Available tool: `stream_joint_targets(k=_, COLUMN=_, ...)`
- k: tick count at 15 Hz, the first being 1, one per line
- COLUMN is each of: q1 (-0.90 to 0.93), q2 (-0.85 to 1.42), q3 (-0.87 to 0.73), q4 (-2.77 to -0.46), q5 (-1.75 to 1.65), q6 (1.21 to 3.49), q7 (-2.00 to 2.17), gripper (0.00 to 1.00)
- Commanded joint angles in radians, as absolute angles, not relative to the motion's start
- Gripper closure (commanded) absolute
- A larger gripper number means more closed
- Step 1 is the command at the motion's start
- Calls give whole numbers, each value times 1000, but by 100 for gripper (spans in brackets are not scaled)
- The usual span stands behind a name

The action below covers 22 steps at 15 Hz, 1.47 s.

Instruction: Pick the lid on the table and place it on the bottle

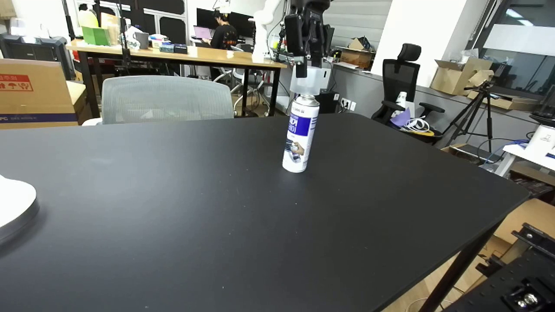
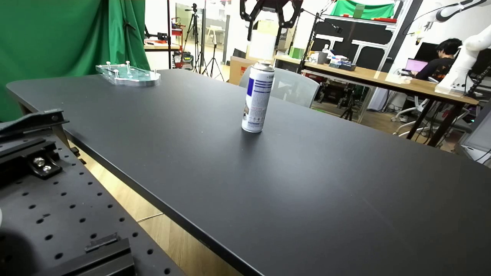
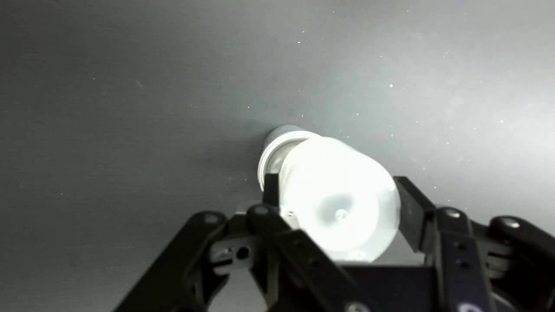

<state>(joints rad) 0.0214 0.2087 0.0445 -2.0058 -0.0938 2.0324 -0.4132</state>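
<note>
The bottle (image 1: 300,134), white with blue label markings, stands upright on the black table (image 1: 173,225) in both exterior views. Directly over its top is the translucent whitish lid (image 1: 305,82), clasped between the two fingers of my gripper (image 3: 336,190). In an exterior view the lid (image 2: 262,46) has its lower edge right at the bottle's metal rim (image 2: 262,66); whether they touch I cannot tell. Seen from the wrist, the lid (image 3: 329,182) covers most of the bottle top, and only the upper-left part of the bottle's rim (image 3: 265,160) shows past it.
A clear plate with posts (image 2: 128,74) lies near the table's far corner. A white rounded object (image 1: 15,201) sits at the table's side in an exterior view. Behind the table edge is a grey mesh chair (image 1: 167,99). A black perforated base (image 2: 73,207) adjoins the table.
</note>
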Motion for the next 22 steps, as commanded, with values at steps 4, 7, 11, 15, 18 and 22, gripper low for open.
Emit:
stream_joint_targets(k=4, q1=-1, q2=217, q3=38, q4=-1985, q5=-87, q6=2025, q7=-389, gripper=60)
stream_joint_targets(k=7, q1=-9, q2=220, q3=37, q4=-1986, q5=-80, q6=2033, q7=-395, gripper=60)
stream_joint_targets(k=11, q1=-9, q2=231, q3=41, q4=-1984, q5=-71, q6=2051, q7=-392, gripper=60)
stream_joint_targets(k=15, q1=-8, q2=243, q3=42, q4=-1984, q5=-75, q6=2067, q7=-388, gripper=60)
stream_joint_targets(k=18, q1=-7, q2=244, q3=43, q4=-1986, q5=-79, q6=2067, q7=-387, gripper=60)
stream_joint_targets(k=22, q1=-5, q2=242, q3=44, q4=-1988, q5=-82, q6=2066, q7=-387, gripper=60)
